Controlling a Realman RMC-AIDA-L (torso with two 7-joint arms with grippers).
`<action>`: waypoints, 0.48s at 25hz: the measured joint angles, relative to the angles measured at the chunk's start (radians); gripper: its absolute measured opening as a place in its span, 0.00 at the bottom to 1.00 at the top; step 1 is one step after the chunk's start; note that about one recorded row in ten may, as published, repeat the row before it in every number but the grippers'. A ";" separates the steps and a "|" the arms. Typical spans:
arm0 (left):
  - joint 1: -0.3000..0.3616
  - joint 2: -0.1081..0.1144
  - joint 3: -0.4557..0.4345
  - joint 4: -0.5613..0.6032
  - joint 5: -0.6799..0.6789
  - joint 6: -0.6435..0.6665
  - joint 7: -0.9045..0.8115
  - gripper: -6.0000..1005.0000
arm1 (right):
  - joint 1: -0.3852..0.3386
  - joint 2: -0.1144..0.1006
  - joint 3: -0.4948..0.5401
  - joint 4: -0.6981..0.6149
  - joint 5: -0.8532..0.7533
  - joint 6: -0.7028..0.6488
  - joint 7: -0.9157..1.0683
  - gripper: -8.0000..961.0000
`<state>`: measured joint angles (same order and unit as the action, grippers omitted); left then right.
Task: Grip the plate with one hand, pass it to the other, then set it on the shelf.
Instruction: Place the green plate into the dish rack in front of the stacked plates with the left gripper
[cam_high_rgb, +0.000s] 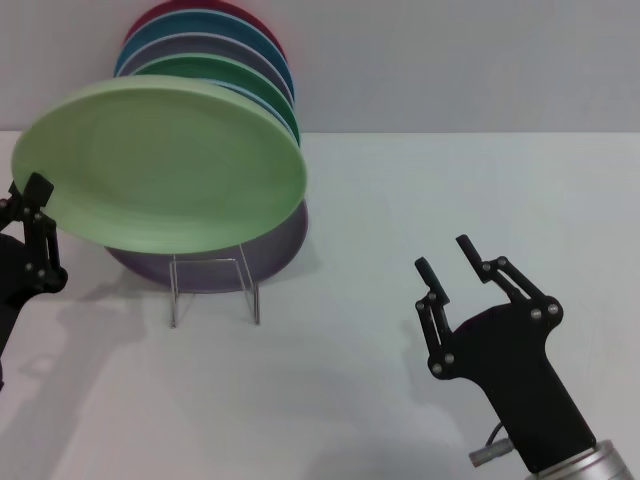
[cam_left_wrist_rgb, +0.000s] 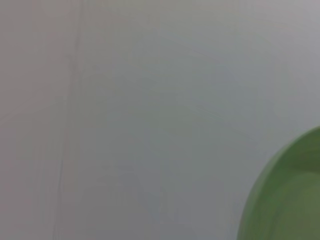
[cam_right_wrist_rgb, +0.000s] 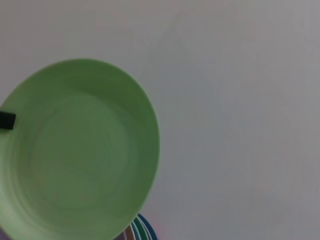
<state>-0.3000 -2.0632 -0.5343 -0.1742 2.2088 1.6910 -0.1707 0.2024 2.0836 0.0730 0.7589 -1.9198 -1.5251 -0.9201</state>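
Observation:
The pale mint-green plate (cam_high_rgb: 165, 165) hangs tilted in the air in front of the rack's plates, held by its left edge. My left gripper (cam_high_rgb: 36, 200) is shut on that edge at the far left of the head view. The plate fills the left of the right wrist view (cam_right_wrist_rgb: 80, 150), where a black fingertip (cam_right_wrist_rgb: 7, 120) shows at its rim, and its edge shows in the left wrist view (cam_left_wrist_rgb: 285, 200). My right gripper (cam_high_rgb: 445, 255) is open and empty, low on the right, well apart from the plate. The metal wire shelf (cam_high_rgb: 213, 285) stands under the plate.
Several plates stand on edge in the shelf behind the held plate: a lilac one (cam_high_rgb: 275, 250) in front, then a darker green one (cam_high_rgb: 250, 80), blue ones and a red one (cam_high_rgb: 215, 12) at the back. The white table (cam_high_rgb: 450, 180) meets a pale wall behind.

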 joint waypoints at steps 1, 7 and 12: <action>-0.011 -0.001 0.001 0.019 0.000 0.001 0.018 0.07 | 0.001 0.000 0.006 -0.002 0.000 0.005 0.002 0.35; -0.051 0.001 0.003 0.082 0.001 -0.001 0.081 0.08 | 0.003 -0.001 0.032 -0.015 0.004 0.022 0.003 0.35; -0.069 -0.001 0.019 0.119 0.002 -0.011 0.102 0.09 | 0.005 0.000 0.049 -0.021 0.025 0.030 0.001 0.35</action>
<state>-0.3695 -2.0641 -0.5149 -0.0553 2.2103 1.6803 -0.0683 0.2071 2.0832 0.1218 0.7377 -1.8944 -1.4951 -0.9188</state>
